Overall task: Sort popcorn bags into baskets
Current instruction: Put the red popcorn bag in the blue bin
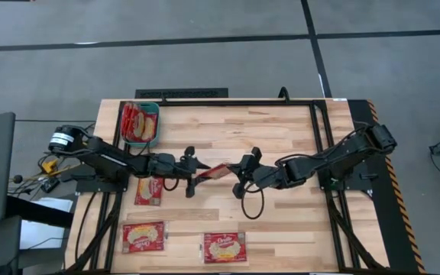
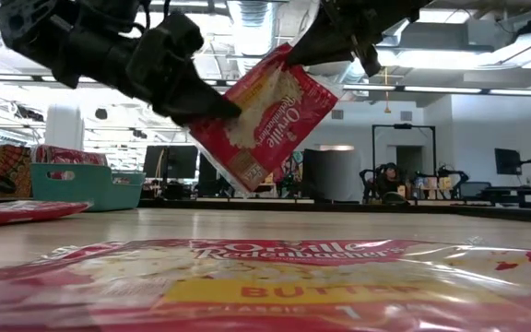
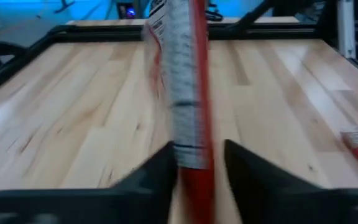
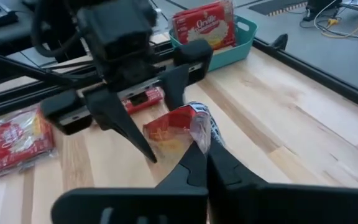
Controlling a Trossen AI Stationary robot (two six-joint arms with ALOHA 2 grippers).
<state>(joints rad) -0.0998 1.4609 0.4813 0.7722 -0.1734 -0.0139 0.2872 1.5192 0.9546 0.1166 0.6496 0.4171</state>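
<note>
One red popcorn bag hangs in the air over the middle of the table, between my two grippers. My right gripper is shut on it, coming from the table's right. My left gripper comes from the left, open, one finger on each side of the bag's lower edge, which shows edge-on in the left wrist view. In the low view the bag is tilted, well clear of the tabletop. The teal basket at the far left holds several bags standing on edge. My right gripper pinches the bag's grey-white crimped end between its two shut fingers. In the low view that end is the bag's upper corner, and the bag hangs tilted below the fingers, clear of the table. My left gripper: I cannot tell whether its fingers touch the bag.
Three more bags lie flat on the table: one under the left arm, one near the front left, one at the front middle. A black frame runs along the table's far and right sides.
</note>
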